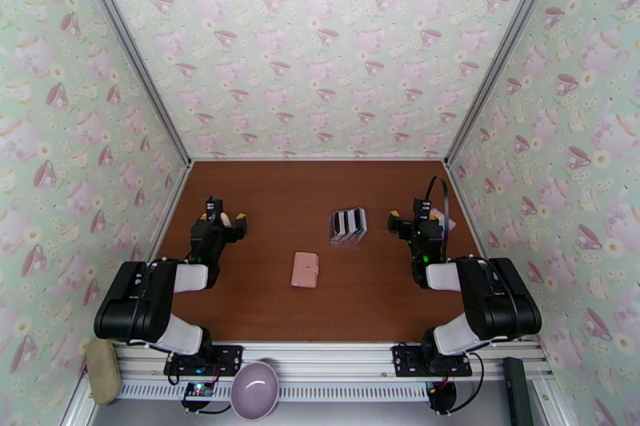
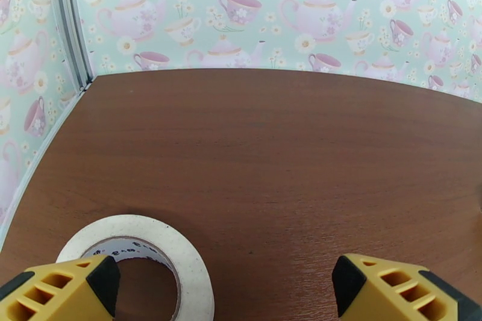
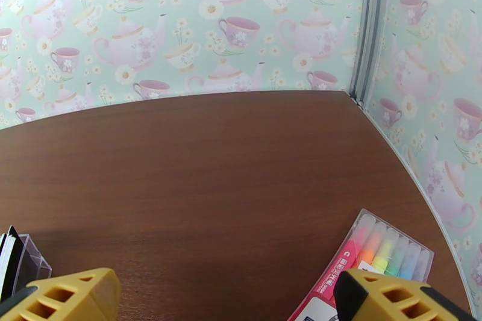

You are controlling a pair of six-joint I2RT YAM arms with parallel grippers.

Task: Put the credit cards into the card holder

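I see both claws spread wide, nothing held. Left gripper [image 2: 226, 285] has the tape roll [image 2: 143, 251] by its left finger; right gripper [image 3: 226, 293] has the highlighter pack [image 3: 369, 259] by its right finger. Card holder [image 1: 305, 269] lies flat mid-table. Credit cards [image 1: 349, 224] stand in a clear box [image 3: 29, 263] at its 1 o'clock, apart from it.
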